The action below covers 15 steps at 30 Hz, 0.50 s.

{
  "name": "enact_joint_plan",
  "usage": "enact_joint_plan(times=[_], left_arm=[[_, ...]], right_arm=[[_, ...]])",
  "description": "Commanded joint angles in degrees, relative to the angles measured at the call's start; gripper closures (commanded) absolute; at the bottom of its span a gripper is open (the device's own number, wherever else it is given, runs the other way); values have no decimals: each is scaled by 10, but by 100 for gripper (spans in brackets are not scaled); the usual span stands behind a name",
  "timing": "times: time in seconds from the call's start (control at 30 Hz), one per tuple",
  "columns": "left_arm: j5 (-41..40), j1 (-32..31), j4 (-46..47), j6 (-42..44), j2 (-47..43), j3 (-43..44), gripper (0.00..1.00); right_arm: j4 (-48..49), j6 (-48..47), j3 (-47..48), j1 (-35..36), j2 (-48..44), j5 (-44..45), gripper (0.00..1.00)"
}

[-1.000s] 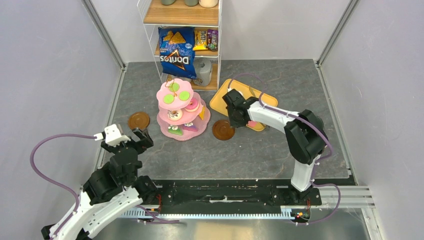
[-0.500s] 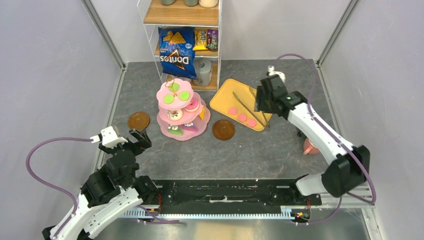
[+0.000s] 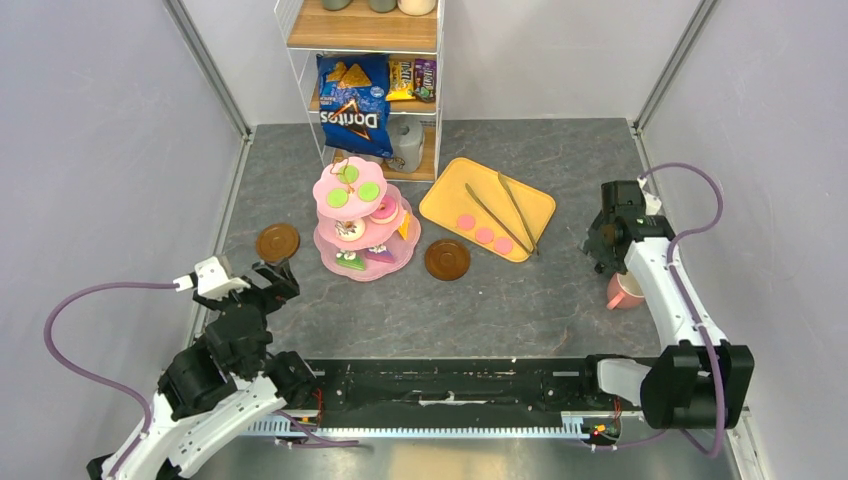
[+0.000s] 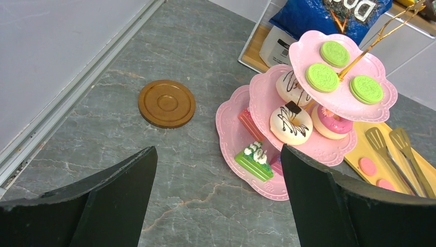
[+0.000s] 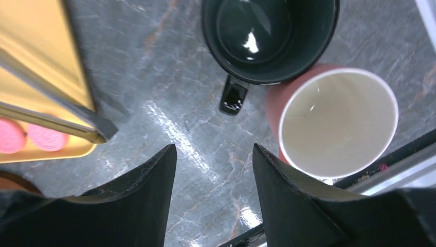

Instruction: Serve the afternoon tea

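Note:
The pink three-tier stand (image 3: 375,274) (image 4: 231,139) carries green macarons (image 4: 334,54) on top, donuts (image 4: 290,123) in the middle and cake slices (image 4: 254,159) at the bottom. One brown saucer (image 3: 277,241) (image 4: 166,103) lies to its left and another (image 3: 447,260) to its right. Pink macarons (image 3: 484,235) (image 5: 13,136) lie on the yellow tray (image 3: 455,195). My right gripper (image 3: 608,248) (image 5: 215,146) hangs open and empty over the dark-green mug (image 5: 270,36) and pink mug (image 3: 625,292) (image 5: 337,121), which touch. My left gripper (image 3: 268,277) (image 4: 218,149) is open and empty, near the stand.
Metal tongs (image 3: 510,210) rest on the tray. A shelf unit (image 3: 365,40) at the back holds a blue Doritos bag (image 3: 352,105). Both mugs stand close to the table's right edge rail (image 5: 406,164).
My right arm swung from the tray's left side across to the far right, above the mugs, and its jaws widened. The left arm stayed almost still.

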Motion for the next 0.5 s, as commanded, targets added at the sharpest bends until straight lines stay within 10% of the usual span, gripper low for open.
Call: enact_joint_plan(times=[0.0, 0.47], left_arm=[[-8, 1, 1, -18, -8, 13, 3], [-12, 2, 1, -18, -9, 13, 4]], right_arm=[[38, 38, -24, -31, 19, -18, 37], [160, 63, -63, -53, 106, 33, 47]])
